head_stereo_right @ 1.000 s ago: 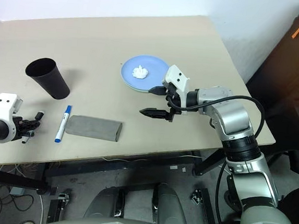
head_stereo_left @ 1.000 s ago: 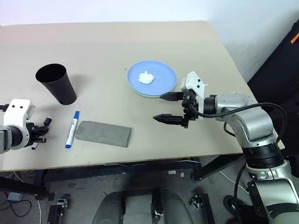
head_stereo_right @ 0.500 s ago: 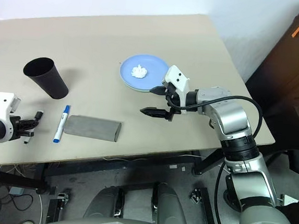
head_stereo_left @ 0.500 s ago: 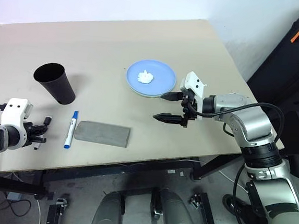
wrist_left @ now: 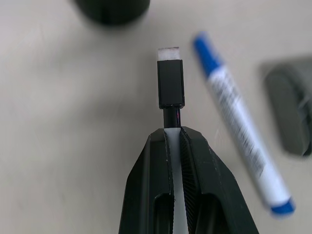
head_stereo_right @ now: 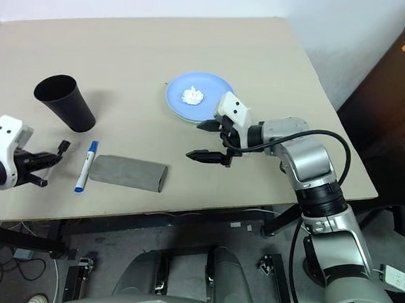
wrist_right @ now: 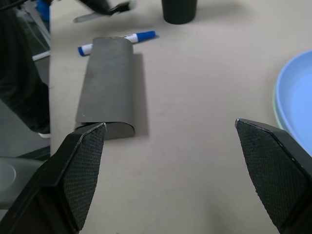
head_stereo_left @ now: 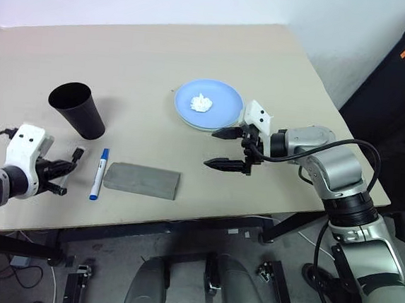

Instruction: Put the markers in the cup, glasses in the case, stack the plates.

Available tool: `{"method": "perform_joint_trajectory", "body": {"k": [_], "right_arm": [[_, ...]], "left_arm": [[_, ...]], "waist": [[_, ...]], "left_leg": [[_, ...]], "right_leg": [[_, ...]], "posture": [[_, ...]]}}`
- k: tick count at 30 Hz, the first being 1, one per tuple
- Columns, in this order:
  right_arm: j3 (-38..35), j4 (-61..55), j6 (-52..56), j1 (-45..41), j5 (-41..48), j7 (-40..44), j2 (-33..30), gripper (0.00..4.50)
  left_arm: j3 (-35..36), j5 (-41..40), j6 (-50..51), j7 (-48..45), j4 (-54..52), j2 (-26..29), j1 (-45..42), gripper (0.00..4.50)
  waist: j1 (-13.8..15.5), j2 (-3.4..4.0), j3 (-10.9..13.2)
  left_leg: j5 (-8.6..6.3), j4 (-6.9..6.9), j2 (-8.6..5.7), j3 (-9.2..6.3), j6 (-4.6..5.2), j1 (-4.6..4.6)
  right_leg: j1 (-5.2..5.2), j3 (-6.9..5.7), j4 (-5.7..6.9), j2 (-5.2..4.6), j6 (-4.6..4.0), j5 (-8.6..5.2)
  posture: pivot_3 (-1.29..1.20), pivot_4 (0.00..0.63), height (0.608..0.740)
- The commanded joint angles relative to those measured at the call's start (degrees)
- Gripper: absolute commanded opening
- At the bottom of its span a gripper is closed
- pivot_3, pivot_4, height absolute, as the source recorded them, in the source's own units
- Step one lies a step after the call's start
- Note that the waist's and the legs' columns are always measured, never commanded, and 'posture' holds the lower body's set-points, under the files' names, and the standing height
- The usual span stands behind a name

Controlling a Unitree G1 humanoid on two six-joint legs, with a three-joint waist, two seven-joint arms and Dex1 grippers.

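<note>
- The left gripper (wrist_left: pixel 173 141) sits over the near left edge of the table, its two black fingers (wrist_left: pixel 146 180) clamped tight on the black-capped marker (wrist_left: pixel 170 87), whose capped end sticks out past the fingertips toward the cup.
- The cup (head_stereo_left: pixel 77 110) stands upright at the far left of the table, just beyond that marker's tip and apart from it.
- The blue-capped marker (head_stereo_left: pixel 99 173) lies flat on the table just right of the left gripper, its cap end pointing away toward the cup, touching nothing.
- The case (head_stereo_left: pixel 142 180) lies closed and flat beside the blue-capped marker, near the front edge, a little left of the middle.
- The table (head_stereo_left: pixel 146 61) is a plain beige board, bare across its far half; a pale wall runs behind it.
- The plates (head_stereo_left: pixel 208 106) sit stacked right of centre, the light blue one on top with a thin green rim showing beneath; a small white wad of tissue (head_stereo_left: pixel 202 102) rests on the top plate.
- The right gripper (head_stereo_left: pixel 224 149) hangs just above the table near the plates' near edge, pointing left, its fingers spread wide and empty.
- A black equipment case (head_stereo_left: pixel 400 84) with an orange strap stands on the floor at the far right.
</note>
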Motion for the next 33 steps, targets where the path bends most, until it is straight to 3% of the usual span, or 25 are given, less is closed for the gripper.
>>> {"method": "perform_joint_trajectory", "body": {"k": [1, 12, 15, 21, 28, 33], "right_arm": [[-1.4, -0.2, -1.0, -1.4, 1.2, 0.7, 0.4, 4.5], [-1.4, -0.6, -1.0, -1.4, 1.4, 0.8, 0.6, 4.5], [-1.5, -0.3, -1.2, -1.6, 1.3, 0.4, 0.7, 4.5], [-1.8, -0.3, -1.4, -1.6, 1.1, -0.9, 1.2, 4.5], [-2.2, -1.0, -1.2, -1.1, 1.4, -2.1, 1.2, 4.5], [-2.4, -1.3, -1.0, -0.9, 1.6, -2.6, 1.2, 4.5]], "left_arm": [[0.9, 0.5, -4.6, 1.1, -3.8, -0.4, -3.3, 0.02], [1.7, -5.4, -13.3, -0.3, -6.1, -6.4, -11.4, 0.02], [-0.8, -1.9, -24.4, 0.0, -5.1, -9.5, -14.2, 0.02], [-2.8, 8.9, -42.8, 7.9, 7.3, -14.8, -21.9, 0.02], [-2.1, 16.1, -60.8, 12.6, 19.4, -16.0, -24.8, 0.02], [-1.0, 16.2, -66.9, 14.3, 25.2, -16.3, -25.3, 0.02]], "waist": [[0.0, 0.0, 0.0], [-0.1, -0.02, 0.0], [0.1, -0.06, 0.0], [-0.1, -0.09, 0.0], [0.0, -0.1, 0.0], [0.1, -0.11, 0.0]], "left_leg": [[0.0, 0.0, 0.0, 0.0, 0.0, 0.0], [0.01, 0.02, 0.0, 0.02, 0.0, 0.03], [0.01, 0.08, -0.01, 0.0, 0.01, 0.03], [0.02, 0.19, -0.02, 0.03, 0.01, 0.09], [0.02, 0.18, 0.04, 0.07, 0.01, 0.09], [0.02, 0.19, 0.03, 0.14, 0.01, 0.07]], "right_leg": [[0.0, 0.0, 0.0, 0.02, 0.0, 0.0], [0.03, 0.04, 0.04, 0.07, 0.01, 0.02], [0.06, 0.03, 0.06, 0.07, -0.01, 0.04], [0.17, 0.03, 0.05, 0.08, -0.07, 0.16], [0.15, 0.02, 0.06, 0.13, -0.1, 0.19], [0.15, 0.02, 0.05, 0.06, -0.08, 0.23]], "posture": [[0.0, 0.15, 0.73], [0.0, 0.15, 0.73], [0.0, 0.15, 0.73], [0.0, 0.15, 0.73], [0.0, 0.15, 0.73], [0.0, 0.15, 0.73]]}}
